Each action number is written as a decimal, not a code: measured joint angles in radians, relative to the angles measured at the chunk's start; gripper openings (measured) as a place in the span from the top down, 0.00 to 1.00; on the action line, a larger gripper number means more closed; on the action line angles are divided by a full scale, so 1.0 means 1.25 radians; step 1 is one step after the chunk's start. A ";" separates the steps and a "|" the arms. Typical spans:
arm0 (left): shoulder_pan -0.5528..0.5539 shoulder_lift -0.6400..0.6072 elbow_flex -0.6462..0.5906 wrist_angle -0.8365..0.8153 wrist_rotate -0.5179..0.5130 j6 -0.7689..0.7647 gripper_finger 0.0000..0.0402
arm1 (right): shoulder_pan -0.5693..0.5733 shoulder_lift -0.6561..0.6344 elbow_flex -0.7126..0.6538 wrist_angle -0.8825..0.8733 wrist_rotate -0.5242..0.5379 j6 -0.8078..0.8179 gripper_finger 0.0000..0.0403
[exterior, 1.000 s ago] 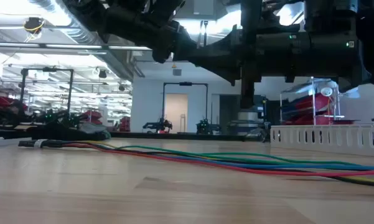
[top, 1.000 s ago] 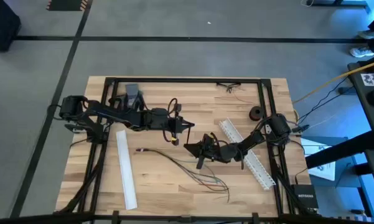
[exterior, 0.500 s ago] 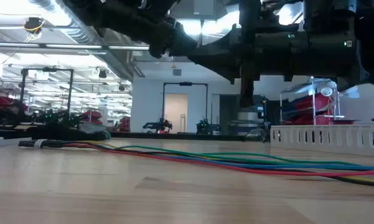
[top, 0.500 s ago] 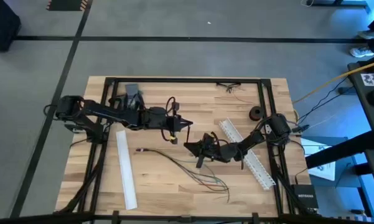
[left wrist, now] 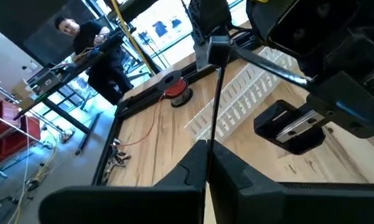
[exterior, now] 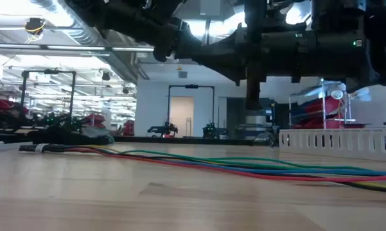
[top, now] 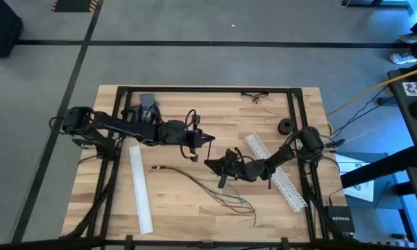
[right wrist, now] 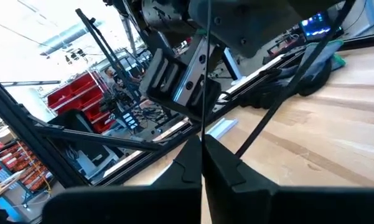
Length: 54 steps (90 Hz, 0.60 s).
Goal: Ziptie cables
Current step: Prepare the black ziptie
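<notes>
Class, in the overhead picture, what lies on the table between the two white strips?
The cables lie between the left white strip and the right white strip; the high view shows it.

Left gripper (left wrist: 206, 163): we see its 2 dark fingers (left wrist: 185, 174) pressed together, jaws closed on the ziptie.
Ziptie (left wrist: 214, 109): a thin, straight black strip rising from between our fingers toward the other arm.
Right gripper (left wrist: 219, 50): farther off, it meets the ziptie's far end; we cannot tell how its jaws stand.
White strips (left wrist: 236, 93): plastic pieces, one slotted, lying on the table past the ziptie.
Table (left wrist: 155, 140): light wood with a black frame along its edge.
Spool (left wrist: 174, 90): a small dark and reddish roll near the frame.
Person (left wrist: 93, 43): in dark clothing, beyond the table.
</notes>
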 joint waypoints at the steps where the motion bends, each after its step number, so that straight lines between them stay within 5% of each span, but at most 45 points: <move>1: 0.000 0.000 0.000 0.000 0.000 0.000 1.00 | 0.000 0.000 0.000 0.000 0.000 0.000 1.00; 54: -0.005 0.000 0.000 0.006 -0.001 0.015 1.00 | 0.001 0.000 0.000 0.000 0.001 0.012 1.00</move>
